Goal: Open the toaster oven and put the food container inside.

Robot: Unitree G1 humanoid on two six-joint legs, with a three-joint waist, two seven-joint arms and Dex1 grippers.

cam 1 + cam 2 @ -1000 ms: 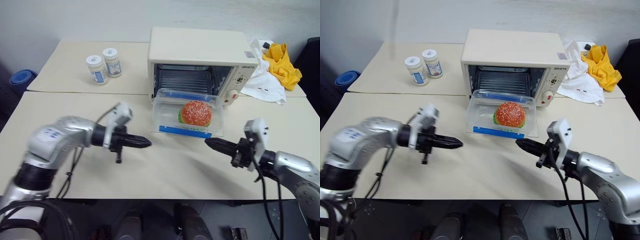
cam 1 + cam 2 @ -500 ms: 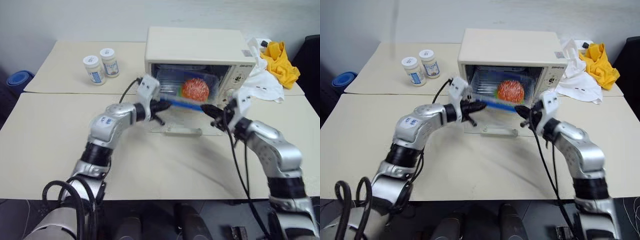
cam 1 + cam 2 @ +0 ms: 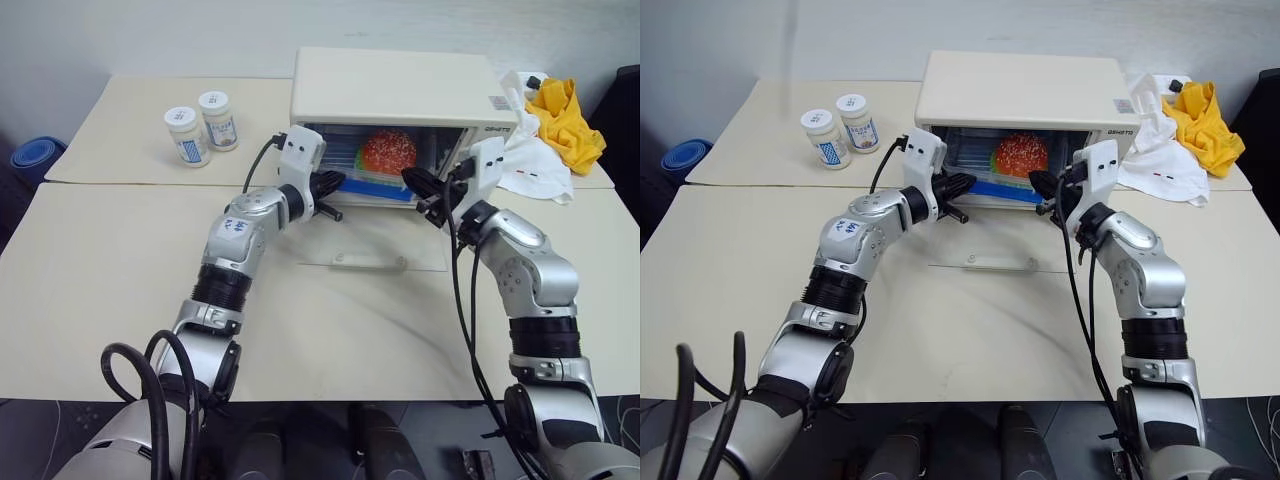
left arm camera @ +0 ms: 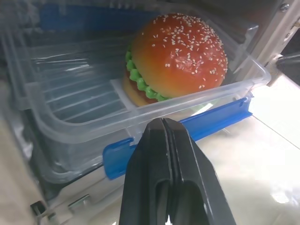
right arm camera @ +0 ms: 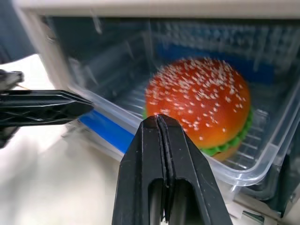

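The cream-white toaster oven (image 3: 400,85) stands open, its glass door (image 3: 370,245) lying flat on the table. The clear food container (image 3: 372,178) with the sesame-bun burger (image 3: 389,150) sits mostly inside the oven cavity, its blue clip strip (image 4: 215,117) at the mouth. My left gripper (image 3: 335,183) is shut, its tip against the container's front left edge. My right gripper (image 3: 412,180) is shut too, at the container's front right corner. The right wrist view has the burger (image 5: 199,101) just beyond my right gripper (image 5: 157,119).
Two white-lidded jars (image 3: 185,135) stand on the far table, left of the oven. A white cloth (image 3: 535,160) and a yellow cloth (image 3: 565,115) lie right of the oven. The open door juts toward me between my arms.
The container went from resting on the open door, between my two shut grippers, and into the oven. Both arms reached forward with it.
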